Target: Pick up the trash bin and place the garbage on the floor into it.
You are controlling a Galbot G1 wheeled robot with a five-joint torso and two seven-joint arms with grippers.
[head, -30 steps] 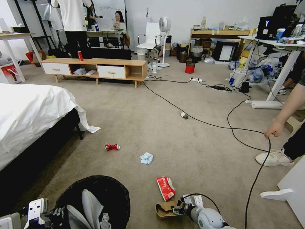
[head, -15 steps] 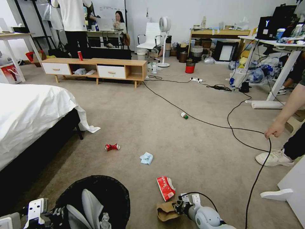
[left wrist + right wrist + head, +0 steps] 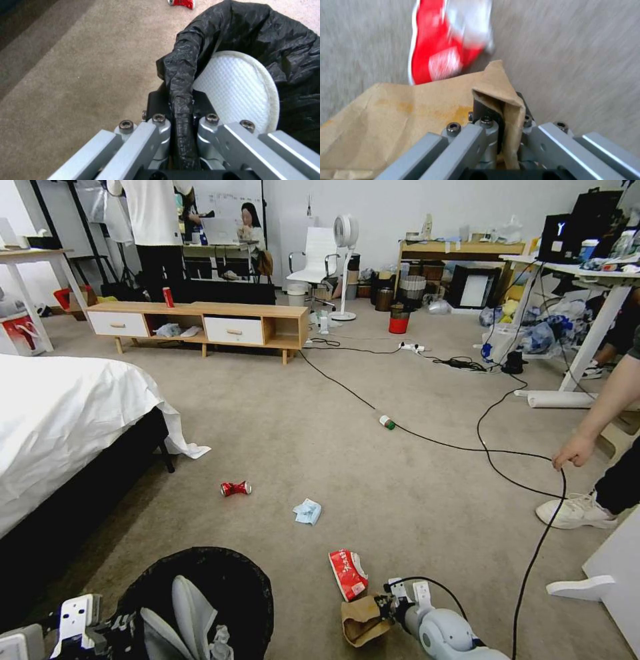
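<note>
Near the robot's right, the right gripper (image 3: 500, 120) was clamped on the brown paper bag (image 3: 363, 620), light and crushable, by a folded edge; the left gripper (image 3: 180, 120) pinched the trash bin (image 3: 207, 593) by its soft liner rim.

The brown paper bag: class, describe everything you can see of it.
The brown paper bag is crumpled tan paper with creases and a faint yellowish stain. The right gripper is shut on a folded edge of it. It sits low in front of the robot, over the carpet, just near of the red-white snack packet, beside the trash bin. Whether it touches the carpet cannot be told.
</note>
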